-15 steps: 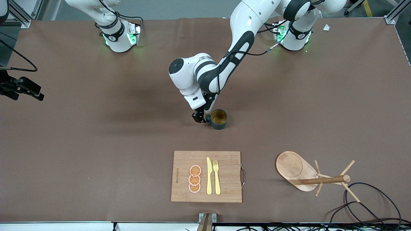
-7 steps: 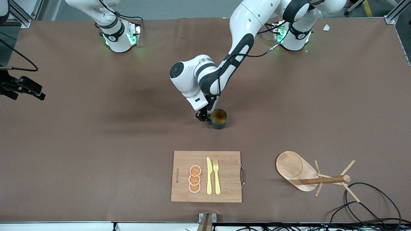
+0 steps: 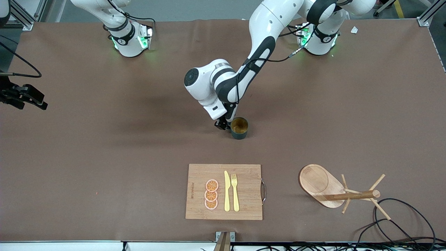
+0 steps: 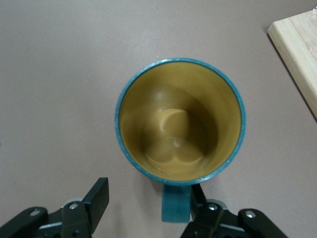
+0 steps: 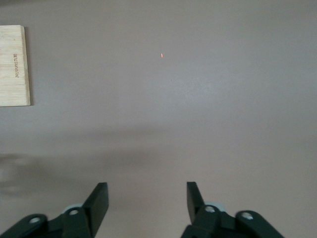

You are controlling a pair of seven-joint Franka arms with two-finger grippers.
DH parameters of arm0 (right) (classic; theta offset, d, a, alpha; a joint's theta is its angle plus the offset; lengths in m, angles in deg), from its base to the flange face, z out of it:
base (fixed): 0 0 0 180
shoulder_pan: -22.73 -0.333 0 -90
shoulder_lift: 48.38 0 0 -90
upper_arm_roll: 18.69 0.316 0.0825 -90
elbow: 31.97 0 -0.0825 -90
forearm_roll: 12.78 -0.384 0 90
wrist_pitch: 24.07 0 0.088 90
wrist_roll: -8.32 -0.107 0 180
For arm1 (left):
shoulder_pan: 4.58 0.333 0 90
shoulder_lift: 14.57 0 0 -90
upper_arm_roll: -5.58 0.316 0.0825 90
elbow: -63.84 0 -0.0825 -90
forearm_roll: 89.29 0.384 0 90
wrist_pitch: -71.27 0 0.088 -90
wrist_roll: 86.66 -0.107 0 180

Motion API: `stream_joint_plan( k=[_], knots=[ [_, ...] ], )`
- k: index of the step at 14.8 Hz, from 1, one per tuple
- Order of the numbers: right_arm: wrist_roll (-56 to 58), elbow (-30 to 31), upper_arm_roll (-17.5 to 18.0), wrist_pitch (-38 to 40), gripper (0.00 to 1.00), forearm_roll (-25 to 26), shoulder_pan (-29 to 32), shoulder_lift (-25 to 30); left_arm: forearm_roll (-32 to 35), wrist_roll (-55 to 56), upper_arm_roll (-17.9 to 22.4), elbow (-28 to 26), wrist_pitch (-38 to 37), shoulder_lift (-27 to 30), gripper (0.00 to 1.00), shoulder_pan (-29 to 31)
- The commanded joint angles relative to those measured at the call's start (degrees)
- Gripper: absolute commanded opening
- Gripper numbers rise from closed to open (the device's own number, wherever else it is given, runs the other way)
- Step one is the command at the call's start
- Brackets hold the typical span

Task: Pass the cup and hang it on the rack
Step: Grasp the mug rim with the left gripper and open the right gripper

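The cup [image 3: 239, 128], a dark teal mug with a yellowish-brown inside, stands upright on the table's middle. In the left wrist view the cup [image 4: 180, 129] fills the centre, and its handle [image 4: 176, 206] lies between my open fingers, right beside one finger. My left gripper [image 3: 223, 124] [image 4: 148, 198] is low at the cup's handle side, open around the handle. The rack [image 3: 334, 190], a light wooden mug tree with an oval base, is near the front edge toward the left arm's end. My right gripper [image 3: 33, 99] [image 5: 146, 198] waits open and empty over the right arm's end of the table.
A bamboo cutting board [image 3: 224, 191] with a yellow knife, a fork and orange slices lies nearer to the front camera than the cup. Its edge shows in both wrist views [image 4: 302, 54] [image 5: 12, 64]. Black cables [image 3: 400, 223] lie by the rack.
My left gripper has moved closer to the cup, so the handle now lies between its open fingers. The cup has shifted very slightly. The right arm has barely moved.
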Motion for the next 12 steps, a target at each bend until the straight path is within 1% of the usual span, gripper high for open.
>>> stream_joint_plan(
  k=[1,2,3,4,5,6,7,8,12],
  knots=[
    [0.27,1.71,-0.01,-0.29,0.44,1.01,-0.42,1.68,-0.63,-1.76,-0.09,0.62,-0.93,0.36,0.67,-0.47],
    [0.27,1.71,-0.01,-0.2,0.42,1.01,-0.42,1.68,-0.63,-2.2,-0.18,0.62,-0.84,0.36,0.64,-0.47],
    [0.27,1.71,-0.01,-0.2,0.44,1.01,-0.42,1.68,-0.72,-2.38,-0.18,0.62,-0.75,0.28,0.62,-0.47],
    [0.27,1.79,-0.01,-0.2,0.51,1.01,-0.42,1.68,-0.63,-2.21,-0.18,0.62,-0.67,0.1,0.59,-0.65],
    [0.19,1.8,-0.01,-0.2,0.61,1.01,-0.42,1.68,-0.63,-2.21,-0.18,0.71,0.38,0.01,0.57,-1.0],
    [0.1,1.71,-0.01,-0.29,0.73,1.01,-0.42,1.68,-0.63,-2.29,-0.18,0.71,1.52,0.1,0.57,-1.0],
    [-0.16,1.71,-0.01,-0.38,0.9,1.01,-0.51,1.59,-0.72,-2.21,-0.18,0.71,2.05,0.01,0.56,-1.0],
    [-0.51,1.79,-0.01,-0.38,1.0,1.01,-0.51,1.68,-0.72,-2.21,-0.18,0.62,2.15,-0.08,0.55,-1.0],
    [-0.52,1.71,-0.01,-0.47,1.0,1.01,-0.42,1.59,-0.63,-2.38,-0.18,0.53,2.15,-0.17,0.53,-1.0]
  ],
)
